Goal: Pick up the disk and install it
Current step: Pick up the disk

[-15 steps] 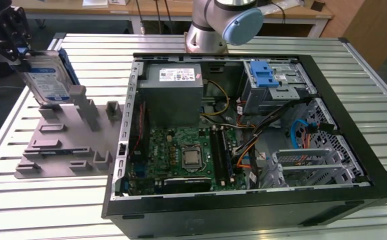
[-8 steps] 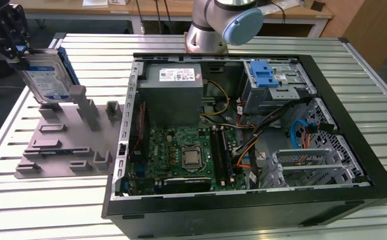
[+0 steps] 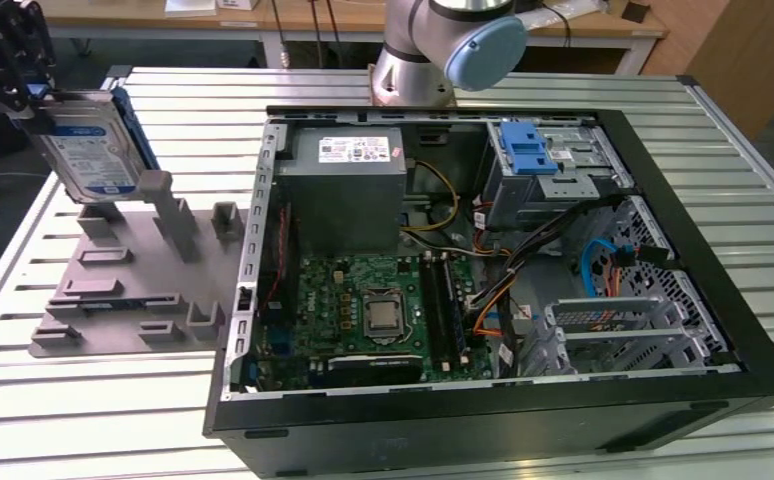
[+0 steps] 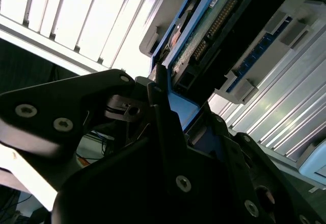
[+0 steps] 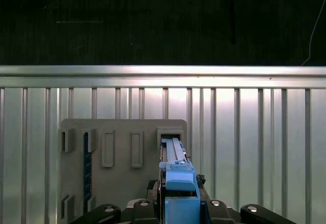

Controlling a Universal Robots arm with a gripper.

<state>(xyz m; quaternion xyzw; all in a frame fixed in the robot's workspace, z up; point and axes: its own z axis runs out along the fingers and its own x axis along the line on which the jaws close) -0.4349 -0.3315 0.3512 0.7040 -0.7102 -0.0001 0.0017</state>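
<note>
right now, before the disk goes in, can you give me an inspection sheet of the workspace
surface: slatted metal table carrying a grey holder and an open computer case
job's things: disk upright over the holder, lower edge near a slot; whether it is clear of the slot cannot be told
clutter: blue strip standing in another holder slot
grippers: gripper shut on the disk's top end
cables: blue cable and orange wires loose inside the case
surroundings: wooden desks behind the table
</note>
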